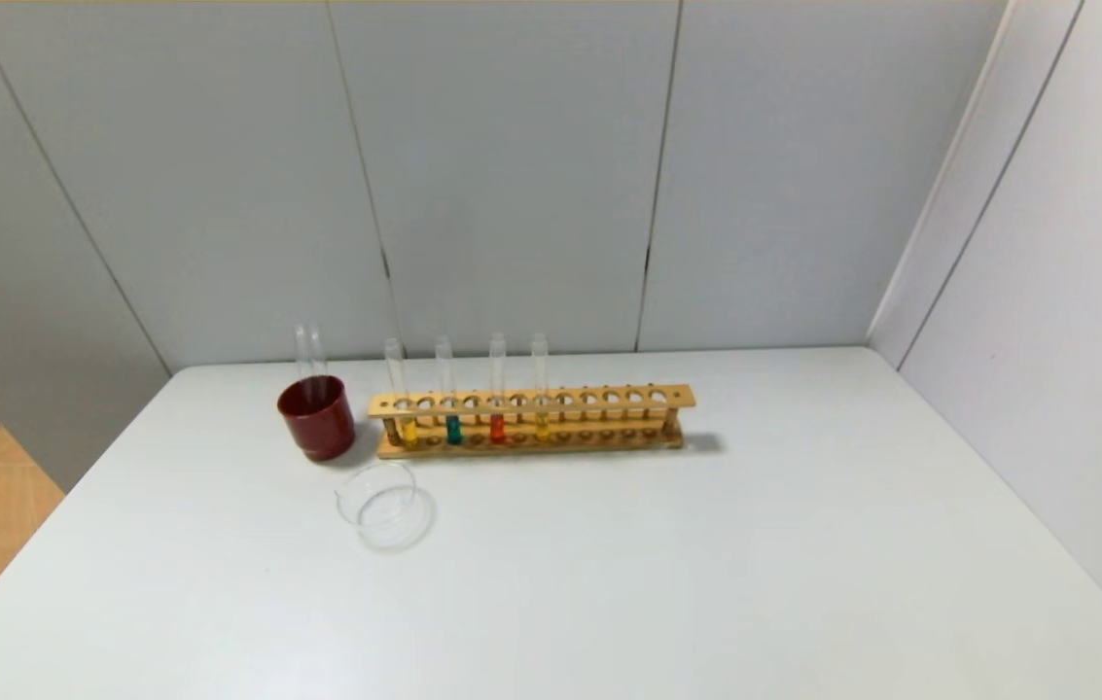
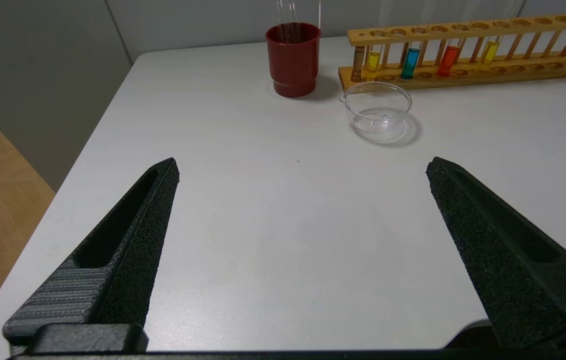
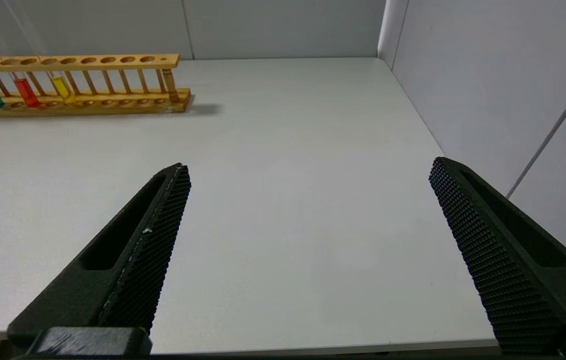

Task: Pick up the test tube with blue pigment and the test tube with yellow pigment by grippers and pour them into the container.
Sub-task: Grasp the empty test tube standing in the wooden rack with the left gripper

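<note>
Both tubes I need stand upright in the wooden rack (image 1: 531, 420) at the far left: the test tube with yellow pigment (image 1: 408, 428) at its left end, the test tube with blue pigment (image 1: 453, 428) just right of it. My left gripper (image 2: 302, 167), jaws spread and empty, is nearer (container (image 1: 377, 498) between them); my right gripper (image 3: 310, 167), equally released, hangs near the table's near-right edge.
</note>
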Robot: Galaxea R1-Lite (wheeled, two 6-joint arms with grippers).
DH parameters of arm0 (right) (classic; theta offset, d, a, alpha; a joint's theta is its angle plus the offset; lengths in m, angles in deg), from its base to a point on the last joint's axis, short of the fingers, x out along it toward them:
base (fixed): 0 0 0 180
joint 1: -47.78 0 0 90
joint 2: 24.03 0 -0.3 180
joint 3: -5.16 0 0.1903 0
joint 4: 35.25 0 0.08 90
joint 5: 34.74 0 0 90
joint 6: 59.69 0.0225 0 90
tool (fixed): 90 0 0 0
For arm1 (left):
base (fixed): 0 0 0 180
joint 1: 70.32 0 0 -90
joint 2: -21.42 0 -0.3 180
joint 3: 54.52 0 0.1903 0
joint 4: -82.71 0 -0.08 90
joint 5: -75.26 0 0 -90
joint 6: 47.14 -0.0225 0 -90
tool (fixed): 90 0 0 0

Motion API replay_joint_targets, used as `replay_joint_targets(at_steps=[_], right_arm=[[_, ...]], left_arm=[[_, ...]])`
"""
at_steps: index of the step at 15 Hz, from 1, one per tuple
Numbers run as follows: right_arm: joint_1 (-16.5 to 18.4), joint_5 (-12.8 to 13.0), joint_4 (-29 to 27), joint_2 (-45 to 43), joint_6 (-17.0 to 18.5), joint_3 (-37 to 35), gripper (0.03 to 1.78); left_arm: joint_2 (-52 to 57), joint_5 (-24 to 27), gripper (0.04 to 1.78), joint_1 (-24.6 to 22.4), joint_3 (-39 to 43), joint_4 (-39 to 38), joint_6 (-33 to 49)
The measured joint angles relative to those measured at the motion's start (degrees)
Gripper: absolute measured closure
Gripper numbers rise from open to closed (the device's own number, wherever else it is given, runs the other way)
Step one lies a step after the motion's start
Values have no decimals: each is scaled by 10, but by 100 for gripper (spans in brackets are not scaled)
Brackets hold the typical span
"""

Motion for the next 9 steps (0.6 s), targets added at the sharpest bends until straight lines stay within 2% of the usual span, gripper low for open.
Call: replay_joint_targets(at_steps=[9], right_arm=[[0,0,0,0,0,0,6]], left_arm=[[0,2,7,0,0,-4,-12]])
